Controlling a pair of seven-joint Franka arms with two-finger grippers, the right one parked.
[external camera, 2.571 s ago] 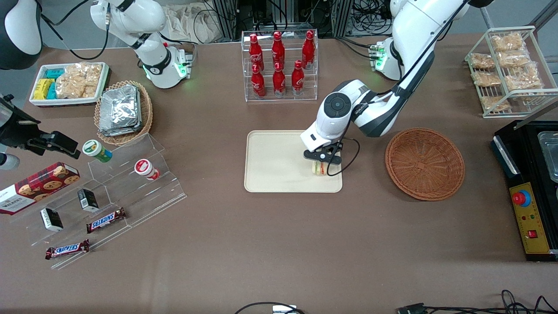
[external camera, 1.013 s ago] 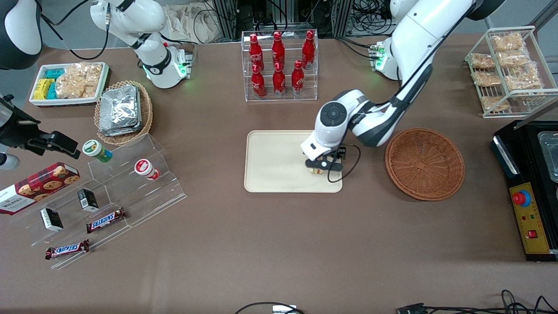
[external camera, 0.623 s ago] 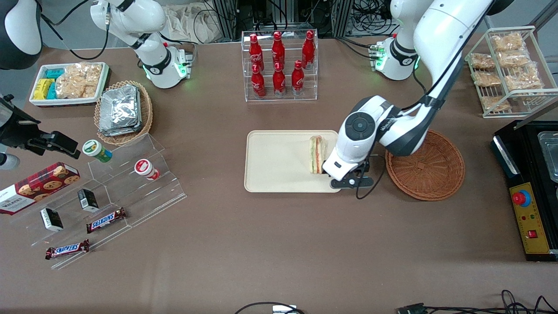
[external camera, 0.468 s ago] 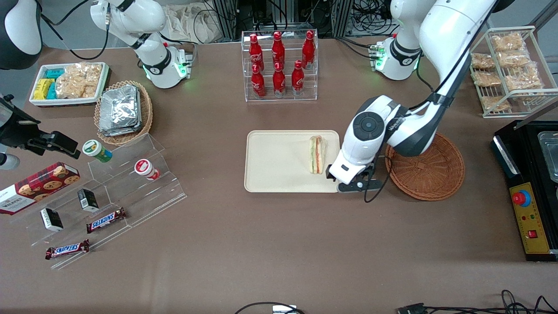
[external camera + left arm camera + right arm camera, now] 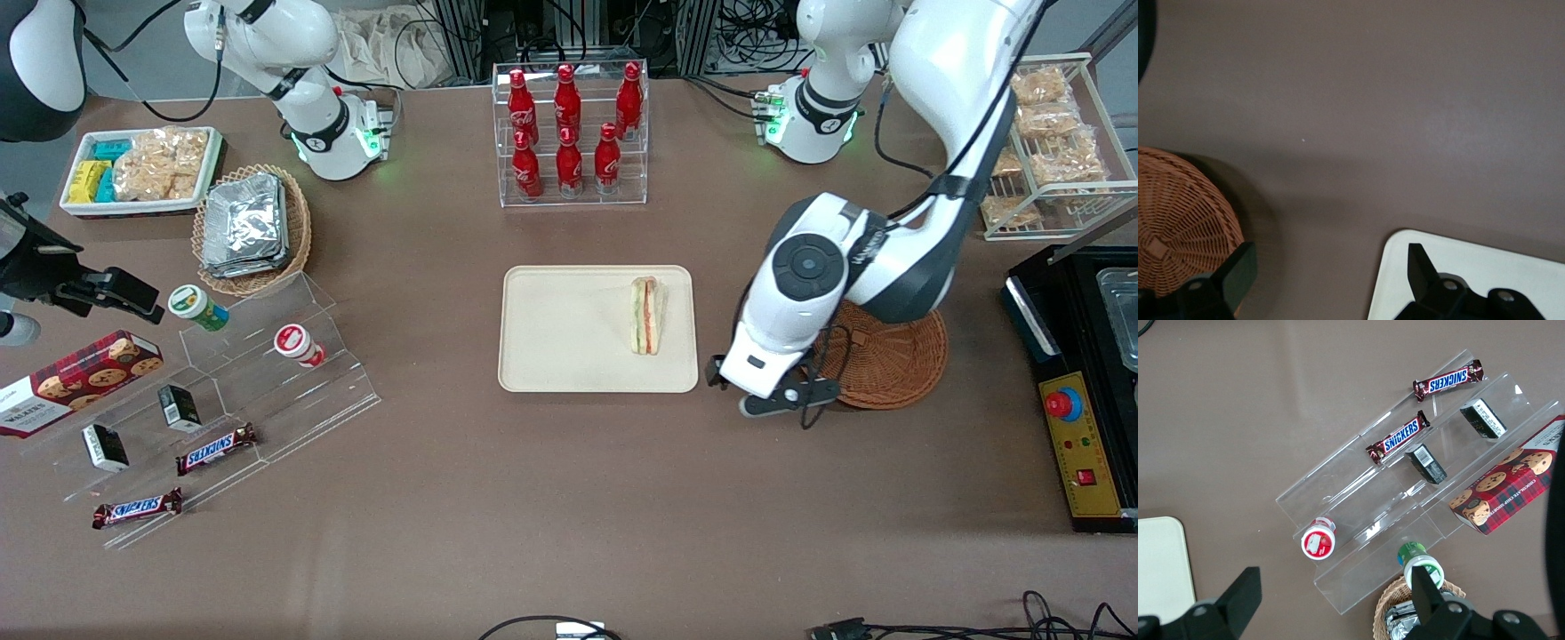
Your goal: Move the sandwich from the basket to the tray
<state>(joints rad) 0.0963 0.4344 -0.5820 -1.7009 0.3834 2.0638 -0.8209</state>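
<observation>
Brown cloth is covering the whole worktop (image 5: 569, 498), and the stretch along the edge nearest the front camera is lying bare. Farther in, toward the working arm's end, the left arm's gripper (image 5: 766, 396) is hanging over the cloth in the gap between the tray (image 5: 569, 373) and the basket (image 5: 889, 373), gripping nothing; in the wrist view its black fingers (image 5: 1423, 267) are standing spread apart, with the rim of the wicker basket (image 5: 1185, 220) beside one and a rounded corner of the cream tray (image 5: 1485, 260) beside the other. The sandwich (image 5: 649, 316) is sitting on the tray, close to the tray's short edge that faces the basket, its orange, red and green layers showing from above, clear of the gripper. The round brown basket is lying just beside the gripper, partly under the arm's white elbow, with nothing showing in its visible part. Toward the parked arm's end of the worktop, a clear stepped stand (image 5: 222, 391) is carrying two Snickers bars (image 5: 216, 447), small dark boxes and two lidded cups, with a red cookie box (image 5: 76, 378) beside it. Farther still from the front camera, a clear rack of red bottles (image 5: 569, 133) is standing near the edge where the arms are mounted, and a lighter wicker basket of foil packets (image 5: 249, 227) is sitting next to a white bin of snacks (image 5: 142, 169).
</observation>
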